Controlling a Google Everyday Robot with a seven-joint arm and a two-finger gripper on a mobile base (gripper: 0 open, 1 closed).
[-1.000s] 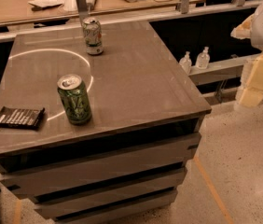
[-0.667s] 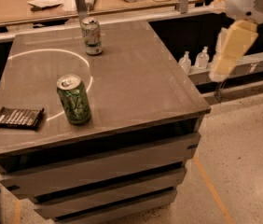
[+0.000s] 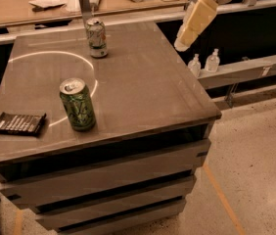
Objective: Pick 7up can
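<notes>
The 7up can [image 3: 97, 37], pale silver-white with green lettering and a silver top, stands upright at the far side of the grey cabinet top [image 3: 143, 82]. A dark green can [image 3: 78, 104] with a silver top stands upright nearer me, toward the front left. My gripper [image 3: 193, 24] hangs in the air at the upper right, above the cabinet's far right edge, well to the right of the 7up can and touching nothing.
A flat black packet [image 3: 19, 123] lies at the front left edge of the top. A long wooden bench [image 3: 55, 6] with clutter runs behind. Two small white bottles [image 3: 204, 62] stand on a low shelf to the right. Speckled floor lies at right.
My arm has swung leftward from the right side, from beside the cabinet to above its far right edge, nearer the 7up can. The cans and packet have not moved.
</notes>
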